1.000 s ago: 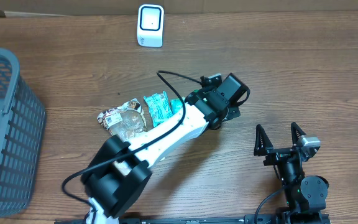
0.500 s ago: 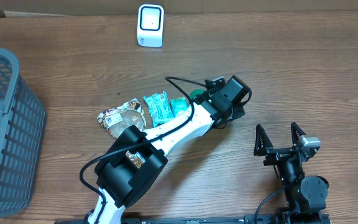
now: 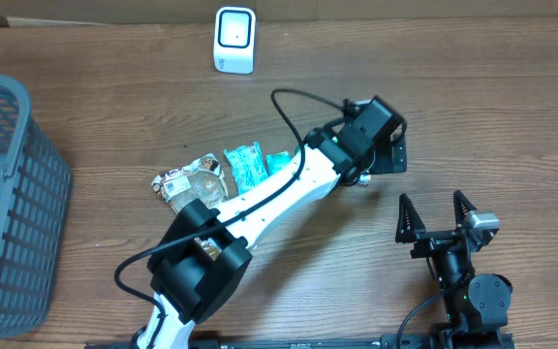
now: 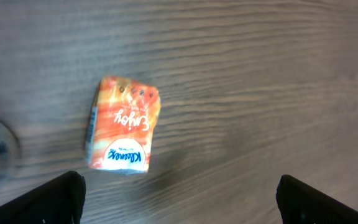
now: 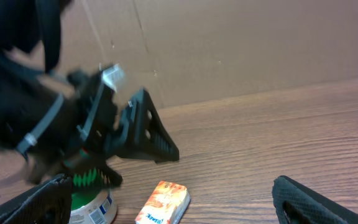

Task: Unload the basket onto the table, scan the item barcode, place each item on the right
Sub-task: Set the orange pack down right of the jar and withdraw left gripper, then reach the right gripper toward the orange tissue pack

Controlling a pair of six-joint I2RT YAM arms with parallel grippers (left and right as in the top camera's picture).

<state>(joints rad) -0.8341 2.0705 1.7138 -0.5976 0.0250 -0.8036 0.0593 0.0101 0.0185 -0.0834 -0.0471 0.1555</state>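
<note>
A: How are the jaws seen?
B: Left gripper (image 4: 179, 190) and right gripper (image 3: 431, 208) are both spread apart, nothing held.
A: The tissue packet (image 4: 122, 124)?
B: Laid on the table (image 4: 260, 74) right of centre, beneath the left gripper.

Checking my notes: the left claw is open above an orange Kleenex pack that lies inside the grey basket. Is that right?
Not quite. The left claw is open above the orange Kleenex pack, but the pack lies on the wooden table, not inside the grey basket; the left wrist view shows it.
</note>
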